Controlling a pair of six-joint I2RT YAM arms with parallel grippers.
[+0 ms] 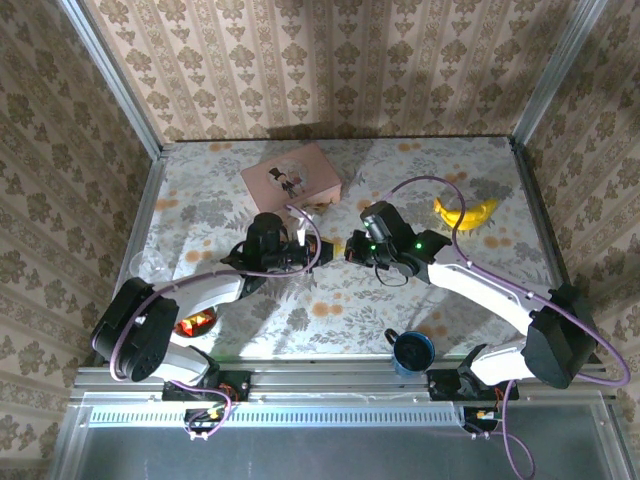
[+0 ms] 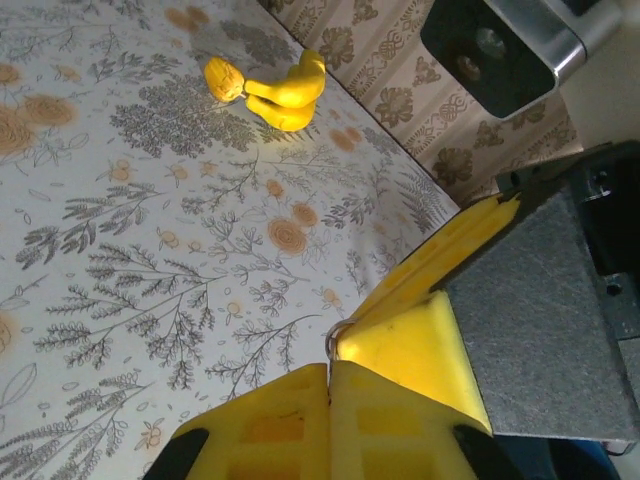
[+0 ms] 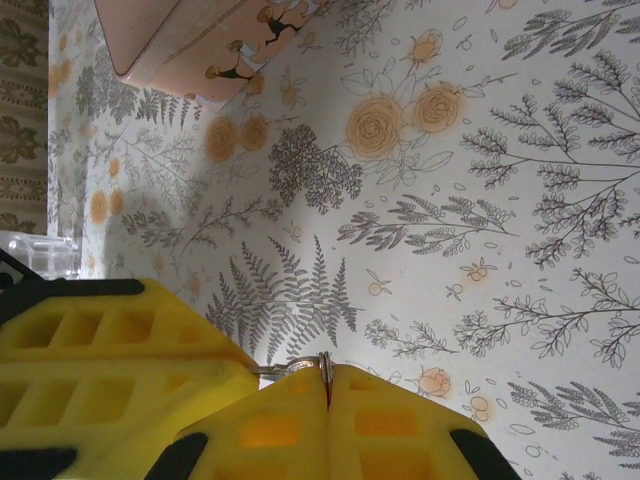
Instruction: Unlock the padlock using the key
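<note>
Padlock (image 1: pixel 335 244) sits right where the closed left fingers (image 2: pixel 285 400) and closed right fingers (image 3: pixel 390 400) meet over the mid tabletop (image 1: pixel 330 310), so any off-line twist could pop it loose

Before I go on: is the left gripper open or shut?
Shut: the left gripper's yellow fingers meet with no gap, a thin metal loop at their tips.

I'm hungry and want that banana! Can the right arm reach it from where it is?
Probably yes. The banana lies alone on the table beside the right arm, nothing between them. But the right hand is shut, a small metal piece at its fingertips, so grabbing must wait.
</note>
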